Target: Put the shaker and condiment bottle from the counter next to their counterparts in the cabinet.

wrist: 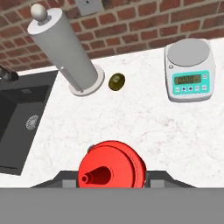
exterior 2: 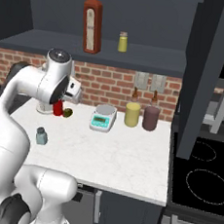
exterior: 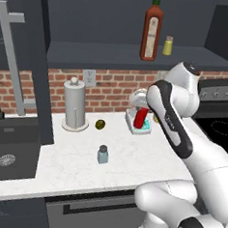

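Your two-finger gripper [wrist: 112, 183] is clamped on the small bright red squeeze bottle with the pointed nozzle [wrist: 112, 165]; in the hand view the bottle fills the gap between the dark fingers, nozzle toward the camera. In the left base view the same red bottle [exterior: 141, 117] hangs off the surface, in front of the scale, with the white forearm covering the gripper itself.

The small pale blue-grey translucent shaker with a dark grey cap [exterior: 102, 154] stands upright in the open middle of the white marble-look counter [exterior: 73, 166], nearer the front edge than the back wall. From the right base view this shaker [exterior 2: 41, 136] sits toward the counter's left edge.

On the broad shelf of the dark slate-grey open wall cabinet [exterior: 115, 55] you have a tall brown-red sauce bottle with pale label and green cap [exterior: 151, 30] and, just beside it, a small yellow shaker [exterior: 168, 45], both upright. Shelf surface lies open to the left of the pair.

Along the counter's back edge stand a grey paper-towel roll on a holder [exterior: 75, 105], a small dark olive-green round fruit [exterior: 100, 124] and a white kitchen scale with a teal panel [exterior 2: 103, 118]. A black sink [wrist: 19, 118] borders the counter's left edge.
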Motion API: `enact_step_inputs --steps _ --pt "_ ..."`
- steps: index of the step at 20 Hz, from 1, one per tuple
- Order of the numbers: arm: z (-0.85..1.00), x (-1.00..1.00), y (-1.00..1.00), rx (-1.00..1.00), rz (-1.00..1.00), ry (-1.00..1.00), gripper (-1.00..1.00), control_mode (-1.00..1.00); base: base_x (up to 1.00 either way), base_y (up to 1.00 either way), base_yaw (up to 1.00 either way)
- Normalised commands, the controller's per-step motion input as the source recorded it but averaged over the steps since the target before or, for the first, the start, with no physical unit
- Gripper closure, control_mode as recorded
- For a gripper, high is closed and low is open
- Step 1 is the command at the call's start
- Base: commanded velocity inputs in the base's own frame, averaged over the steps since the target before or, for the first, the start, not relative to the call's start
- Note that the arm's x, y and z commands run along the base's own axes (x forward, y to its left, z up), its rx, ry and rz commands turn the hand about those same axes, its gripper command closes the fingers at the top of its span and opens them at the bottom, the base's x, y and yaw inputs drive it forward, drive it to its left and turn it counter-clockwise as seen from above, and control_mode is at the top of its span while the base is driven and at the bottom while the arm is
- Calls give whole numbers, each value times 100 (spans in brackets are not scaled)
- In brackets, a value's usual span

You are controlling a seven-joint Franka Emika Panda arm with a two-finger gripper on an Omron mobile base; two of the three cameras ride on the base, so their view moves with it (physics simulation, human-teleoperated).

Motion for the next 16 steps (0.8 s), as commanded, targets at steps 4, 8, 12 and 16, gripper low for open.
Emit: enact_step_inputs --steps 4,8,12,16 --pt "62 1 8 4 0 0 100 -100 0 0 0" --pt "8 -13 14 0 0 -6 100 -100 0 0 0" --pt "81 0 4 0 0 -4 100 -100 0 0 0" --pt "100 0 1 1 0 0 100 -100 0 0 0"
